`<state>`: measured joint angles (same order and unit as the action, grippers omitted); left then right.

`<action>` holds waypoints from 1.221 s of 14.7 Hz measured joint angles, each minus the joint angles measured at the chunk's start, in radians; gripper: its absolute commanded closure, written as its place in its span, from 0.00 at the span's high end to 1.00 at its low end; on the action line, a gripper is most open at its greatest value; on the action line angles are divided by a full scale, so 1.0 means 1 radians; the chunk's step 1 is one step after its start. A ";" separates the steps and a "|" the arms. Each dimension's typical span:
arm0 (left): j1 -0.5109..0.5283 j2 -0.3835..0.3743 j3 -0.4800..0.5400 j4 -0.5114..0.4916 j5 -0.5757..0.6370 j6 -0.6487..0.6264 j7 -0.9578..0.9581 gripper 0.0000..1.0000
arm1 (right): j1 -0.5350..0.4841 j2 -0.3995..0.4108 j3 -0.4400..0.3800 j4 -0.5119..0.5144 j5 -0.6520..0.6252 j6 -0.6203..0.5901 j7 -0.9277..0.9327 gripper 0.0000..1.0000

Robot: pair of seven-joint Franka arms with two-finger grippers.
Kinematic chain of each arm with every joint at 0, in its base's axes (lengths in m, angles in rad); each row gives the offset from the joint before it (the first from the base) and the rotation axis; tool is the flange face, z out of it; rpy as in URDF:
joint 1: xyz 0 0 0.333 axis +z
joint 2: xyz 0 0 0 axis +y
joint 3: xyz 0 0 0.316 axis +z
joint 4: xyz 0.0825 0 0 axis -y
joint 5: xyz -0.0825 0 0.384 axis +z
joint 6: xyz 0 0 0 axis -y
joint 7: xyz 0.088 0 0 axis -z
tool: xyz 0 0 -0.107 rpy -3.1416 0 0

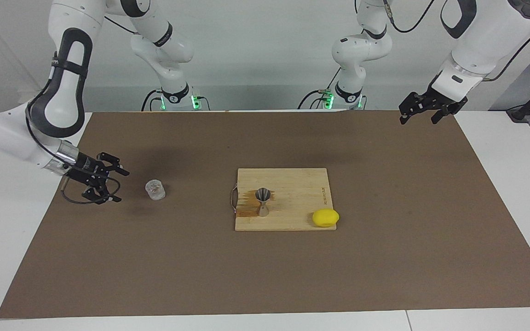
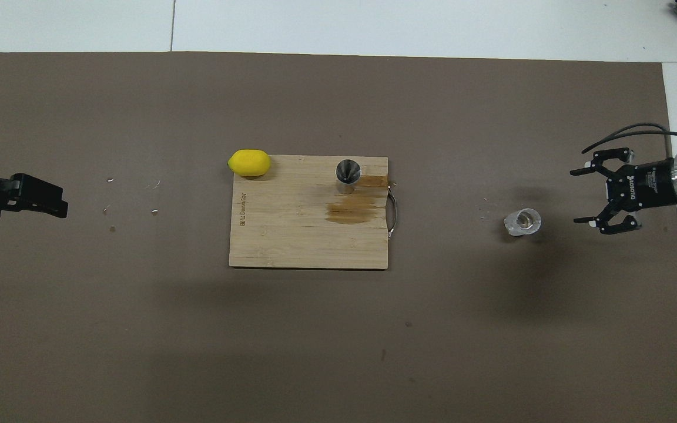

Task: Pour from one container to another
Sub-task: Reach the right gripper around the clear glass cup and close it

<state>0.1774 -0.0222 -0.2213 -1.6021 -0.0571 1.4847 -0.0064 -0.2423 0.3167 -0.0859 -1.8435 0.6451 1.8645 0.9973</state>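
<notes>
1. Tumbler (image 1: 155, 189): short clear faceted glass, upright on the mat toward the right arm's end, placed for a side grasp.
2. Right gripper (image 1: 114, 185): low beside the tumbler, fingers spread, not touching.
3. Jigger (image 1: 262, 201): silver hourglass, upright on the cutting board (image 1: 292, 184).
4. Left gripper (image 1: 423, 110): spread, raised over the mat's edge, waiting.

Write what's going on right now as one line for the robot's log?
right gripper: open, low beside glass, not touching | left gripper: open, waiting over mat edge | jigger: upright on board | pour: not started
</notes>
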 measured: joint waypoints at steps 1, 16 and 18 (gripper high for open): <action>0.000 -0.001 -0.001 0.011 0.000 -0.006 0.005 1.00 | -0.006 0.019 0.000 -0.001 0.019 0.000 -0.019 1.00; 0.000 -0.001 -0.011 0.057 0.024 -0.065 0.009 1.00 | -0.017 0.072 0.000 -0.127 0.163 0.026 -0.265 1.00; 0.000 -0.001 -0.010 0.057 0.025 -0.065 0.009 1.00 | -0.016 0.072 0.001 -0.144 0.163 0.029 -0.272 1.00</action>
<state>0.1774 -0.0234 -0.2318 -1.5454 -0.0324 1.4198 0.0025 -0.2587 0.3888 -0.0847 -1.9878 0.8086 1.8930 0.7253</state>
